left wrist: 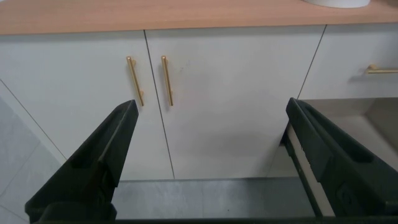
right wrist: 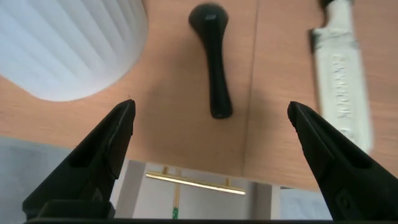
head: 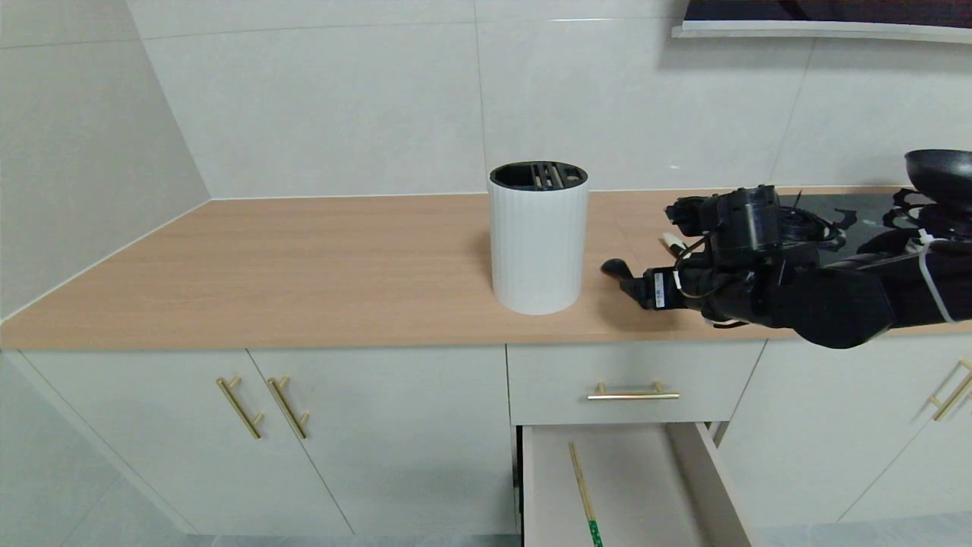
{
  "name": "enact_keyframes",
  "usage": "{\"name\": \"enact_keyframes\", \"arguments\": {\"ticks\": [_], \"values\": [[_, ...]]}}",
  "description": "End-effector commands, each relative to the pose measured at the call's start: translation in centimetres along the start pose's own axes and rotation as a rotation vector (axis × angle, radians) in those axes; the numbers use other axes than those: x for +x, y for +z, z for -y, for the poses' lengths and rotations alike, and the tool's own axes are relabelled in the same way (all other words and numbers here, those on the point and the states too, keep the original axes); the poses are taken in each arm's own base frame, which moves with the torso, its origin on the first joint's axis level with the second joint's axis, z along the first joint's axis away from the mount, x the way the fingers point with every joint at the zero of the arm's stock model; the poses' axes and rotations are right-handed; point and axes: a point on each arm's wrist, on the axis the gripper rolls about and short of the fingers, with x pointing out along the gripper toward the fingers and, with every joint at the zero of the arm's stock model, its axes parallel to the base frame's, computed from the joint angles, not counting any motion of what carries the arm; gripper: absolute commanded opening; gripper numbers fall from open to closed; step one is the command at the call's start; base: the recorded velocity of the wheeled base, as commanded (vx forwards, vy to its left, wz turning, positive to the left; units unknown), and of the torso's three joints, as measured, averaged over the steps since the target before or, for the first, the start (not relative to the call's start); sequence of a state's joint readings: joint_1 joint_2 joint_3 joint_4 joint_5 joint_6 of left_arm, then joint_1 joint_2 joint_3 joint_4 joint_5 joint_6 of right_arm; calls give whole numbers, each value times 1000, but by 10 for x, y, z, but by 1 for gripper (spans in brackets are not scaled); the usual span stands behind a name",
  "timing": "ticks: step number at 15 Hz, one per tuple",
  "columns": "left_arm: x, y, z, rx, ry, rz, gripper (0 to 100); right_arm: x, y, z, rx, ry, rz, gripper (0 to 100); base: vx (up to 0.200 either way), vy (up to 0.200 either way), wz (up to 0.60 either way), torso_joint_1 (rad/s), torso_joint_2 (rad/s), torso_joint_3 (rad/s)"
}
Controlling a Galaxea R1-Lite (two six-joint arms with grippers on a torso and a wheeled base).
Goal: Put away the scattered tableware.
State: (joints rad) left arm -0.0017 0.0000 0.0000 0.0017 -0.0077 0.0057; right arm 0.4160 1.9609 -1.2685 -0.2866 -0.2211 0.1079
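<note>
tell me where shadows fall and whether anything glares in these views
Head view: soft even light, the white holder throws a faint shadow on the counter, and the drawer handle glints. Right wrist view: a soft shadow rims the holder's base. Left wrist view: flat light on the cupboard doors, no hard shadows.

Jaws spread wide over a black handle, between a white ribbed holder and a white-handled utensil.
</note>
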Motion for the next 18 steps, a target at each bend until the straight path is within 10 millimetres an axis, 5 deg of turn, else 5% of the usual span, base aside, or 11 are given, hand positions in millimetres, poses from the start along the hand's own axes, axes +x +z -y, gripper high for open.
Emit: {"name": "enact_keyframes", "arguments": {"ticks": [1,11,18], "values": [[0,0,0,0,0,-1,100,17,-12,-2,-3,-1,-19,100,0,0,0,0,0,0],[0,0,0,0,0,-1,100,70,-33,7,25,-25,68,100,0,0,0,0,0,0],[0,0,0,0,0,-1,100,81,-39,6,18,-25,98,100,0,0,0,0,0,0]]}}
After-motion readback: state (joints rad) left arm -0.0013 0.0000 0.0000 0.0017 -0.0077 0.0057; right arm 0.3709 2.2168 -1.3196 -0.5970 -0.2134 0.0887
